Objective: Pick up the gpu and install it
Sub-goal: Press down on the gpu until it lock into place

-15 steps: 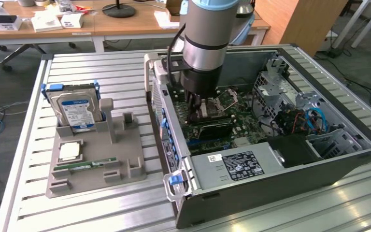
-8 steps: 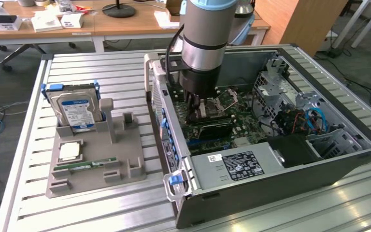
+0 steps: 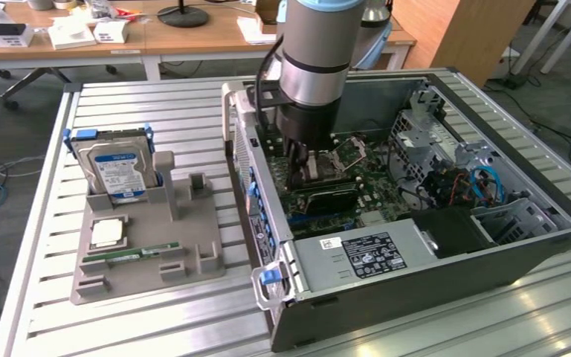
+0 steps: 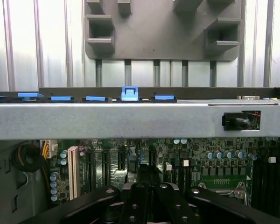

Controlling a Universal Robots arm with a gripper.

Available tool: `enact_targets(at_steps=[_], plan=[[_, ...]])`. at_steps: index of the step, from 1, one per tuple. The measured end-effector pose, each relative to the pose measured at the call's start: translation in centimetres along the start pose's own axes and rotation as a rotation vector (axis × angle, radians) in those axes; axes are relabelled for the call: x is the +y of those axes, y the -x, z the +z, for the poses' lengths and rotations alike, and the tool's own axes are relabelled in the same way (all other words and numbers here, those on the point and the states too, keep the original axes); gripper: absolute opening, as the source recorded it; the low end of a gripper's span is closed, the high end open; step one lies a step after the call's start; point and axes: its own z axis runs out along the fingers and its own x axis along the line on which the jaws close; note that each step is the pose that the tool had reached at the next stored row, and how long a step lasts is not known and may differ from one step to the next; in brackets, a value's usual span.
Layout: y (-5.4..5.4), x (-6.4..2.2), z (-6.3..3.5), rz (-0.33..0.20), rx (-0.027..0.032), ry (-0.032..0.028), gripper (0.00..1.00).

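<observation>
A slatted metal table (image 3: 166,104) carries the work, with wooden desks and cables on the floor behind it. On the exterior view's right, an open computer case (image 3: 523,245) lies on its side, its walls forming a deep rectangular well around the green motherboard (image 3: 365,186). On the exterior view's left, close beside the case, a grey parts holder (image 3: 142,256) stands on the slats; it keeps a silver hard drive (image 3: 117,167) upright in its rear slot, a square processor (image 3: 107,234) flat on its middle, and a narrow green memory stick (image 3: 131,255) near its front edge.

The arm comes straight down into the case, and the gripper (image 3: 311,167) sits low over the motherboard, close to the case wall nearest the holder. Its fingers (image 4: 140,198) are pressed together, with no gap between them in the wrist view. A dark, flat card, the gpu (image 3: 320,197), lies along the board just below the gripper in the exterior view; whether the fingers grip it or only rest above it cannot be told.

Room is tight here: the grey case rim (image 4: 130,119) with its blue clips (image 4: 129,93) runs just beside the gripper, the power supply (image 3: 360,256) closes off the near end, and the drive cage (image 3: 434,141) fills the far side. The open slats between case and holder give little free space.
</observation>
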Motion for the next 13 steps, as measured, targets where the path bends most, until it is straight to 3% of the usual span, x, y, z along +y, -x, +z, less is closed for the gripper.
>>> enact_targets(at_steps=[8, 13], plan=[[0.03, -0.02, -1.05, 0.0, -0.0001, 0.0, 0.11], [0.03, 0.03, -1.1, 0.0, -0.0001, 0.0, 0.11]])
